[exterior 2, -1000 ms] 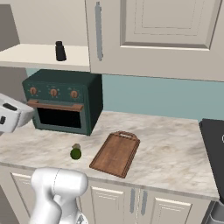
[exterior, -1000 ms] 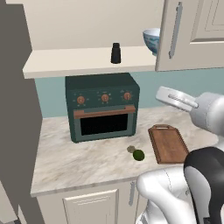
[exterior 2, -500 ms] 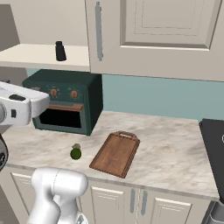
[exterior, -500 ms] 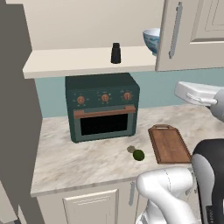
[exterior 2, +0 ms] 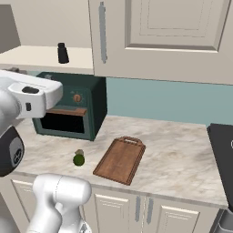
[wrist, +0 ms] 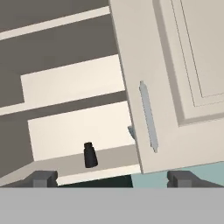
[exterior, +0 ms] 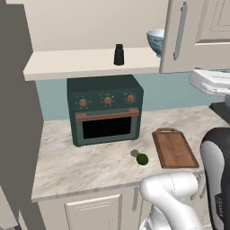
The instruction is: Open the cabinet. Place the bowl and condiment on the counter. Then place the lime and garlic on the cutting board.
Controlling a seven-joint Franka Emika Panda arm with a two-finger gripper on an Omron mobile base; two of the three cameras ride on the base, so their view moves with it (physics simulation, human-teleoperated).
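The cabinet's left part is open shelving, and its right door [exterior: 193, 36] with a long grey handle [wrist: 148, 116] is shut. On the open shelf stand the black condiment [exterior: 118, 55] [exterior 2: 62, 53] [wrist: 90, 155] and the blue-patterned bowl [exterior: 155, 40], half hidden behind that door's edge. My gripper [wrist: 113, 179] is open and empty, hanging in the air in front of the shelf and the door handle, touching nothing. Its white hand [exterior: 209, 82] [exterior 2: 38, 92] hovers above the counter [exterior: 81, 166]. The lime [exterior: 142, 159] [exterior 2: 78, 159] and garlic [exterior: 134, 153] lie just left of the cutting board [exterior: 174, 147] [exterior 2: 120, 159].
A dark green toaster oven [exterior: 107, 110] stands on the counter under the shelf. A black stove [exterior 2: 223, 154] borders the counter's right end. My own white arm base [exterior: 173, 202] rises in front of the lower cabinet doors.
My hand has moved up and to the right, toward the shut door's handle. The jaws stayed open, and the things on the shelf and counter have not moved.
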